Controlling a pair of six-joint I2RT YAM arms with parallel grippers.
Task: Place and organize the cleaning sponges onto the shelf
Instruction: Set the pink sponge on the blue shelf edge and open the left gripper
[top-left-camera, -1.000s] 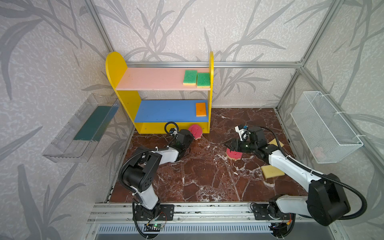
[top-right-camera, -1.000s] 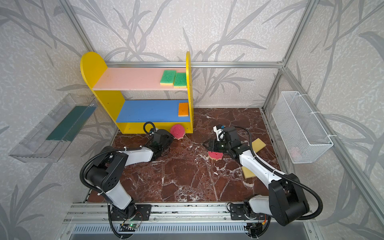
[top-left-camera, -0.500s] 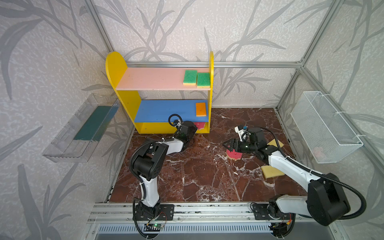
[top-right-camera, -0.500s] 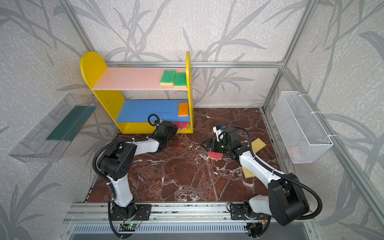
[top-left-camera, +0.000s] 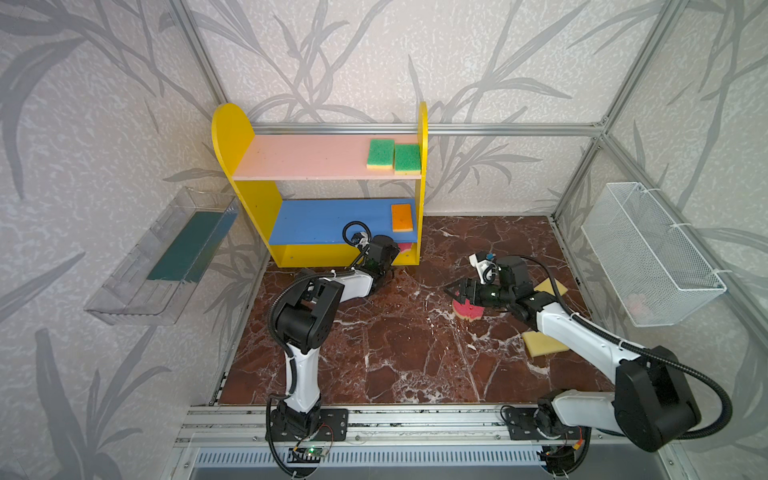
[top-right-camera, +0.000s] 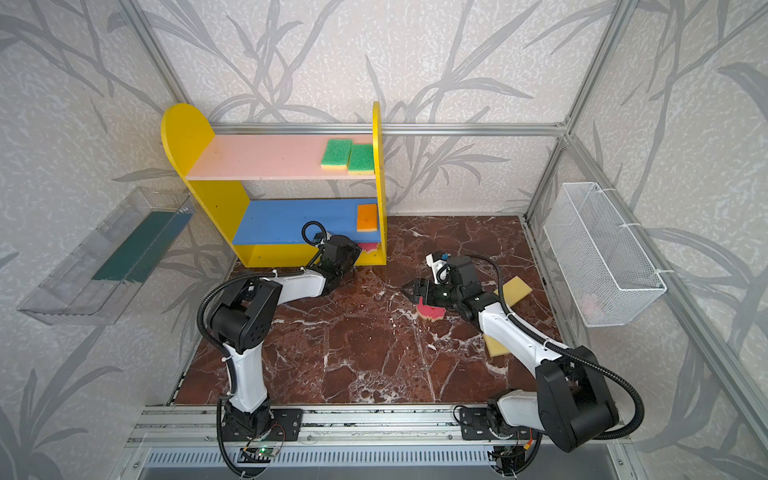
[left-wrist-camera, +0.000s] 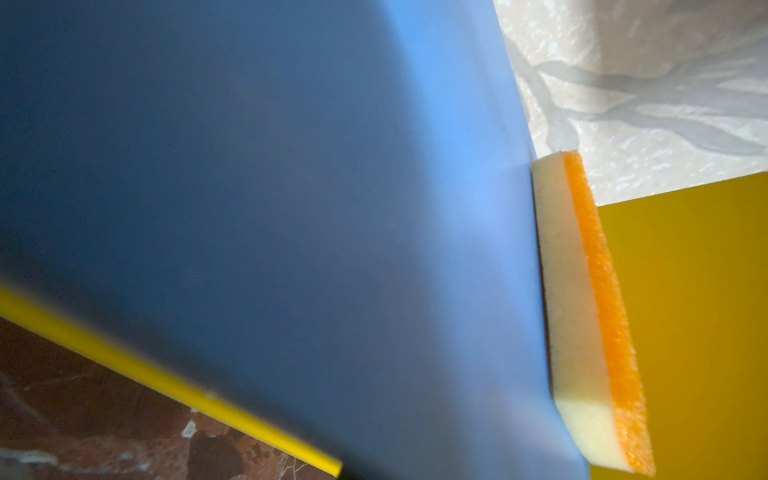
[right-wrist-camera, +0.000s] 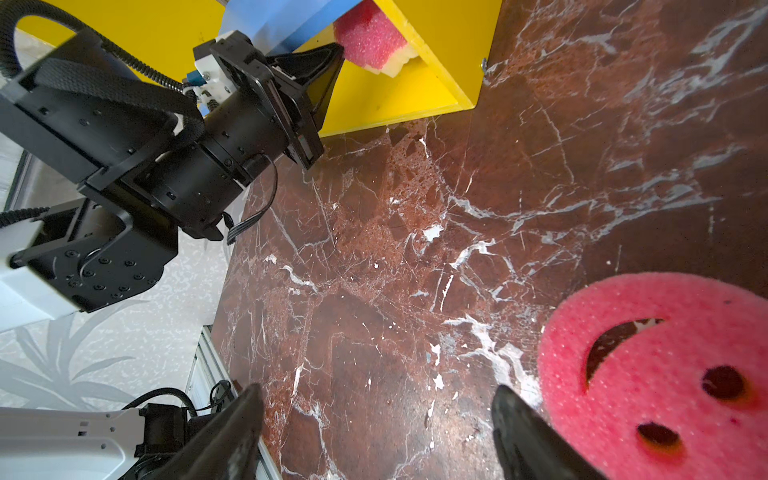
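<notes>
The yellow shelf (top-left-camera: 232, 137) stands at the back left. Two green sponges (top-left-camera: 380, 153) lie on its pink board and an orange one (top-left-camera: 402, 217) on the blue board. My left gripper (right-wrist-camera: 337, 50) is shut on the edge of a round pink sponge (right-wrist-camera: 370, 41) inside the bottom compartment. In both top views that sponge (top-right-camera: 368, 247) peeks out under the blue board. My right gripper (right-wrist-camera: 378, 415) is open low over the floor. A pink smiley sponge (right-wrist-camera: 665, 374) lies just outside one finger (right-wrist-camera: 511, 415). Two yellow sponges (top-left-camera: 550, 286) (top-left-camera: 542, 345) lie by the right arm.
A white wire basket (top-left-camera: 648, 253) hangs on the right wall with something pink in its near end. A clear plastic tray (top-left-camera: 166, 257) hangs on the left wall. The marble floor (top-left-camera: 395, 353) runs to the metal rail at the front.
My left gripper has carried the round pink sponge from in front of the shelf into the bottom compartment. My right gripper's jaws have spread wider beside the smiley sponge.
</notes>
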